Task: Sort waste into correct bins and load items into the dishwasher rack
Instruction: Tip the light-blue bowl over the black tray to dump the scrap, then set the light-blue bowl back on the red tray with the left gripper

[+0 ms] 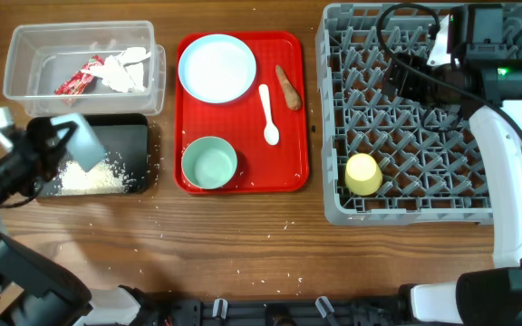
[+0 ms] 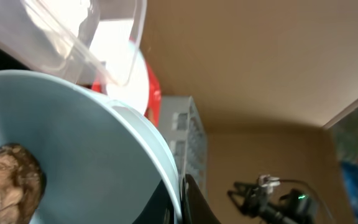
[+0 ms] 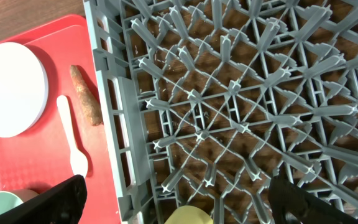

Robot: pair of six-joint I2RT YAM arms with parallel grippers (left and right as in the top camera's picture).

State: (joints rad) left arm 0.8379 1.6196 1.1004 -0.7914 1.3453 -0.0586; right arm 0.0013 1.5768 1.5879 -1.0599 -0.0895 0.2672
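Pale blue bowl (image 1: 82, 140) tipped over the black tray (image 1: 132, 131) at 9 o'clock, pinched in my left claw (image 1: 57, 138); brown lump (image 2: 8, 180) inside. My right claw (image 3: 182, 199) hangs spread above the rack (image 1: 406, 215); yellow cup (image 1: 363, 174) at its 7 o'clock.

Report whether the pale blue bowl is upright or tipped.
Tipped: pale blue bowl tilts steeply over black tray, rice heaped below.

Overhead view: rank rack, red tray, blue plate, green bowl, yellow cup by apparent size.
1. dishwasher rack
2. red tray
3. pale blue plate
4. pale green bowl
5. yellow cup
The gaps are clear at each step. The cup sits in the rack, possibly raised toward the camera, but it still looks smallest.
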